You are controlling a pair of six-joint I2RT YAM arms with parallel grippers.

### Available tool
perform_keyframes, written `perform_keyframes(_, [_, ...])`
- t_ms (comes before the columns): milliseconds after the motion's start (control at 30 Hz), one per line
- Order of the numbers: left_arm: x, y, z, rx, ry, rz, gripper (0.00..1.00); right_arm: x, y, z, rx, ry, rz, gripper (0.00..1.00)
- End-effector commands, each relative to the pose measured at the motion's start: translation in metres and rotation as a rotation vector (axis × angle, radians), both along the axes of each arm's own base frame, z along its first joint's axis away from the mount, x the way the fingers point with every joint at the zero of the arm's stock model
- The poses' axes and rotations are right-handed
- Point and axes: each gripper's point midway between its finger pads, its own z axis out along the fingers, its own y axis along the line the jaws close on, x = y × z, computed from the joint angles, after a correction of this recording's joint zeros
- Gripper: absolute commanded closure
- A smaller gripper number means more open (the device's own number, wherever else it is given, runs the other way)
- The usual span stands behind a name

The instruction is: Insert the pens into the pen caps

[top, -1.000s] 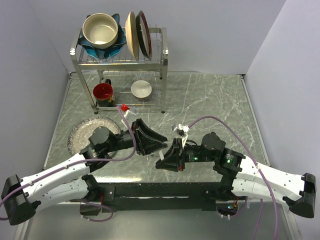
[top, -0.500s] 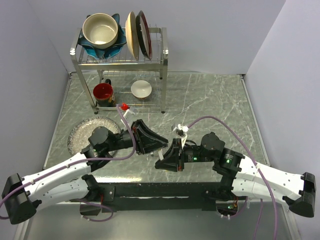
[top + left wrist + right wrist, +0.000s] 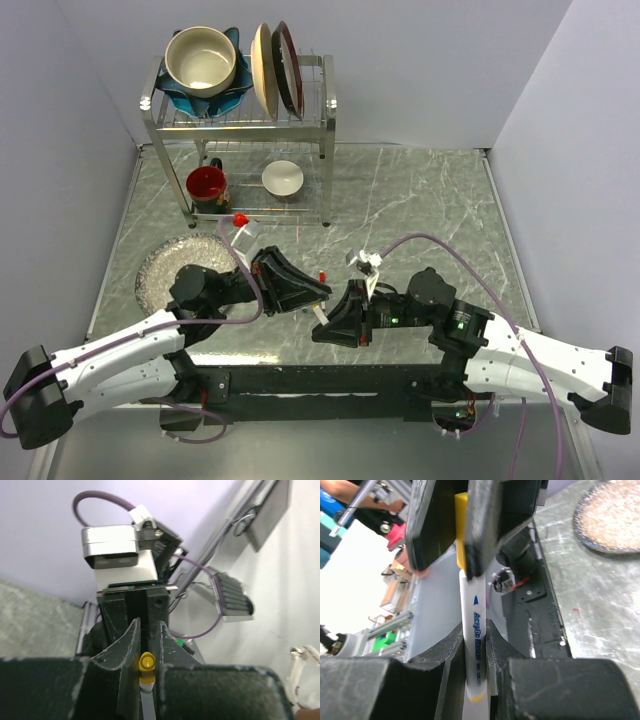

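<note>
My left gripper (image 3: 312, 295) and right gripper (image 3: 330, 325) meet tip to tip above the table's near middle. The left gripper (image 3: 147, 630) is shut on a yellow-orange pen cap (image 3: 147, 662), also seen in the right wrist view (image 3: 461, 530). The right gripper (image 3: 474, 635) is shut on a white-barrelled pen (image 3: 474, 630) with blue lettering. Its upper end runs into the cap between the left jaws. A short piece of the pen (image 3: 320, 315) shows in the top view. A small red cap (image 3: 322, 275) lies on the table just behind the grippers. The other pens and the green cap are out of view.
A metal dish rack (image 3: 325, 130) stands at the back left with bowls and plates on top. A red mug (image 3: 207, 186) and a small white bowl (image 3: 283, 178) sit under it. A silver plate (image 3: 160, 270) lies behind the left arm.
The left arm has drawn slightly left and to the front, uncovering the small red cap. The right gripper with the pen has hardly moved. The left gripper has closed; the right grip is unchanged.
</note>
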Motion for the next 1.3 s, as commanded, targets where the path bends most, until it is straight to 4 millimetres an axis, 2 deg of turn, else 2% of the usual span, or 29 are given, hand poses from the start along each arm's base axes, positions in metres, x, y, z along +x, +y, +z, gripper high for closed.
perform_keyframes(0, [-0.039, 0.015, 0.004, -0.062, -0.033, -0.184, 0.99, 0.004, -0.009, 0.087, 0.282, -0.103, -0.040, 1.00])
perform_keyframes(100, [-0.042, 0.016, 0.004, -0.095, -0.017, -0.189, 0.99, 0.000, -0.007, 0.101, 0.329, -0.100, -0.017, 1.00])
perform_keyframes(133, [-0.044, 0.018, 0.010, -0.127, -0.034, -0.190, 0.99, 0.001, -0.007, 0.104, 0.341, -0.097, -0.019, 1.00])
perform_keyframes(267, [-0.045, 0.015, 0.008, -0.141, -0.028, -0.180, 0.99, 0.006, -0.001, 0.111, 0.375, -0.066, -0.032, 1.00])
perform_keyframes(400, [-0.040, 0.013, 0.013, -0.171, -0.083, -0.100, 0.99, 0.010, 0.001, 0.122, 0.424, -0.018, -0.046, 1.00])
perform_keyframes(600, [-0.031, 0.008, 0.014, -0.181, -0.173, -0.007, 0.99, 0.017, 0.004, 0.124, 0.467, 0.044, -0.068, 1.00])
perform_keyframes(767, [-0.042, 0.003, 0.007, -0.175, -0.185, -0.090, 0.99, 0.010, -0.001, 0.138, 0.528, 0.051, -0.030, 1.00])
perform_keyframes(1000, [-0.054, -0.003, 0.001, -0.137, -0.173, -0.190, 0.99, 0.011, -0.001, 0.143, 0.538, 0.046, -0.034, 1.00])
perform_keyframes(1167, [-0.061, -0.002, -0.007, -0.104, -0.038, -0.260, 0.99, 0.017, -0.003, 0.141, 0.522, -0.010, -0.076, 1.00])
perform_keyframes(1267, [-0.061, -0.004, -0.015, -0.076, 0.008, -0.240, 0.99, 0.021, -0.006, 0.145, 0.537, -0.043, -0.108, 1.00])
